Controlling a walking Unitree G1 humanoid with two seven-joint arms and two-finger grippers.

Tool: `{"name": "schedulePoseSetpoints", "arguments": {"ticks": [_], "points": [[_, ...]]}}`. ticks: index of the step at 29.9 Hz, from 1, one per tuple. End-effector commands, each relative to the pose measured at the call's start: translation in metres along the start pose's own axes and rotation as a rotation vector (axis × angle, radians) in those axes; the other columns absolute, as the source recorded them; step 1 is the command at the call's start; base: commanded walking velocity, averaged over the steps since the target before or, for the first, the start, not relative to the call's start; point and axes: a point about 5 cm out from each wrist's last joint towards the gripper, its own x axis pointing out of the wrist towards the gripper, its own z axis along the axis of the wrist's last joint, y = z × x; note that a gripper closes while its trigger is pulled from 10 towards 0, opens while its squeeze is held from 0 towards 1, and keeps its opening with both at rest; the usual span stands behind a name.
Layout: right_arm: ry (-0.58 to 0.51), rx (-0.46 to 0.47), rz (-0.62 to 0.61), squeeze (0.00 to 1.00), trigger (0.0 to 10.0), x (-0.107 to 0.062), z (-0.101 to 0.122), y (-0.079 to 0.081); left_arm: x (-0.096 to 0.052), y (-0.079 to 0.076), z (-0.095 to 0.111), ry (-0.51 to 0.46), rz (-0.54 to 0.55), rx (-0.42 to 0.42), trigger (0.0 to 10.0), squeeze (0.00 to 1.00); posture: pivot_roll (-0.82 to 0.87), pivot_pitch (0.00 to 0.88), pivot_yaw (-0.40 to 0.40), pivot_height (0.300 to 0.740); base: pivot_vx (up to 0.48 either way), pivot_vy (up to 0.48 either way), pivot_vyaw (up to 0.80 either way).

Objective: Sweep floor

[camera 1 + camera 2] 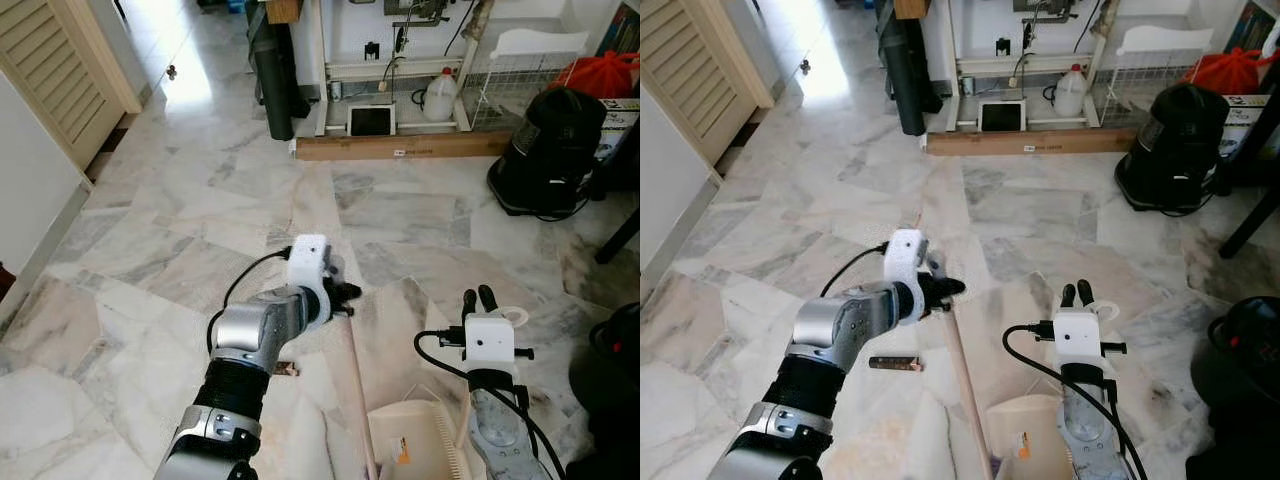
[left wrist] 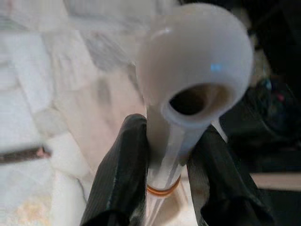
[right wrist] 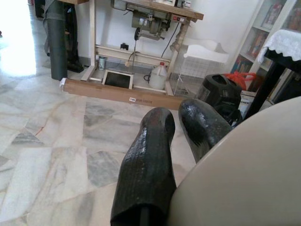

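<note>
Nearest the robot, the right gripper (image 1: 1076,294) is carrying a cream plastic dustpan (image 1: 1025,440), its fingers clamped on the handle. Left of it, the left gripper (image 1: 943,291) is pinching the pale plastic broom handle (image 1: 965,385), whose long axis is slanting down toward the robot over the marble floor (image 1: 180,190).

Grey-veined marble floor (image 1: 200,190); louvred door (image 1: 62,72) left; sewing table (image 3: 141,28), black vacuum (image 1: 550,150) at far wall.

I'm seeing bright daylight glare on the marble floor (image 1: 185,80) at upper left; head views are sharp, while my left wrist view is soft and blurred.
</note>
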Motion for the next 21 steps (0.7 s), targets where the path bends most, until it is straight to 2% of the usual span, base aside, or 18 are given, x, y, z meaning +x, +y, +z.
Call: {"name": "schedulePoseSetpoints", "arguments": {"ticks": [1,2,3,4,5,6,7,8,10,11,14,15,16,17,18,21], "points": [[0.099,-0.048,0.040,0.00,10.0,-0.012,-0.020,0.004,0.000,-0.033,0.023,-0.149,-0.112,0.006,10.0,0.00,-0.04,0.088,0.096,0.740,0.000,0.000,0.00],[0.099,-0.048,0.040,0.00,10.0,-0.012,-0.020,0.004,0.000,-0.033,0.023,-0.149,-0.112,0.006,10.0,0.00,-0.04,0.088,0.096,0.740,0.000,0.000,0.00],[0.102,-0.046,0.039,0.00,10.0,-0.012,-0.021,0.004,-0.007,-0.034,0.036,-0.253,-0.120,0.064,10.0,0.00,-0.04,0.083,0.096,0.740,0.000,0.000,0.00],[0.102,-0.046,0.039,0.00,10.0,-0.012,-0.021,0.004,-0.007,-0.034,0.036,-0.253,-0.120,0.064,10.0,0.00,-0.04,0.083,0.096,0.740,0.000,0.000,0.00],[0.103,-0.045,0.039,0.00,10.0,-0.012,-0.021,0.004,-0.011,-0.034,0.040,-0.296,-0.122,0.104,10.0,0.00,-0.03,0.077,0.097,0.740,0.000,0.000,0.00],[0.103,-0.044,0.038,0.00,10.0,-0.011,-0.021,0.005,-0.015,-0.032,0.043,-0.334,-0.107,0.184,10.0,0.00,-0.03,0.069,0.096,0.740,0.000,0.000,0.00],[0.099,-0.037,0.033,0.00,10.0,-0.008,-0.019,0.005,-0.022,-0.025,0.042,-0.390,-0.075,0.311,10.0,0.00,-0.03,0.054,0.096,0.740,0.000,0.000,0.00],[0.098,-0.033,0.030,0.00,10.0,-0.007,-0.019,0.005,-0.024,-0.021,0.040,-0.407,-0.057,0.358,10.0,0.00,-0.03,0.043,0.096,0.740,0.000,0.000,0.00],[0.097,-0.027,0.023,0.00,10.0,-0.005,-0.018,0.004,-0.026,-0.014,0.036,-0.428,-0.026,0.397,10.0,0.00,-0.03,0.030,0.096,0.740,0.000,0.000,0.00],[0.093,-0.015,0.007,0.00,10.0,-0.001,-0.017,0.002,-0.031,-0.001,0.031,-0.453,0.028,0.438,10.0,0.00,-0.03,0.015,0.095,0.740,0.000,0.000,0.00],[0.095,0.017,-0.028,0.00,10.0,0.003,-0.015,-0.003,-0.037,0.013,0.021,-0.471,0.080,0.544,10.0,0.00,-0.03,0.000,0.091,0.740,0.000,0.000,0.00],[0.098,0.054,-0.056,0.00,10.0,0.005,-0.015,-0.007,-0.041,0.022,0.014,-0.476,0.106,0.587,10.0,0.00,-0.03,0.000,0.088,0.740,0.000,0.000,0.00],[0.103,0.085,-0.078,0.00,10.0,0.007,-0.014,-0.009,-0.043,0.028,0.009,-0.474,0.126,0.602,10.0,0.00,-0.03,0.000,0.082,0.740,0.000,0.000,0.00],[0.103,0.085,-0.078,0.00,10.0,0.007,-0.014,-0.009,-0.043,0.028,0.009,-0.474,0.126,0.602,10.0,0.00,-0.03,0.000,0.082,0.740,0.000,0.000,0.00],[0.106,0.144,-0.114,0.00,10.0,0.009,-0.012,-0.013,-0.048,0.038,0.004,-0.476,0.164,0.571,10.0,0.00,-0.03,0.000,0.075,0.740,0.000,0.000,0.00],[0.092,0.191,-0.146,0.00,10.0,0.014,-0.007,-0.018,-0.054,0.046,0.002,-0.498,0.192,0.568,10.0,0.00,-0.04,0.000,0.067,0.740,0.000,0.000,0.00]]}}
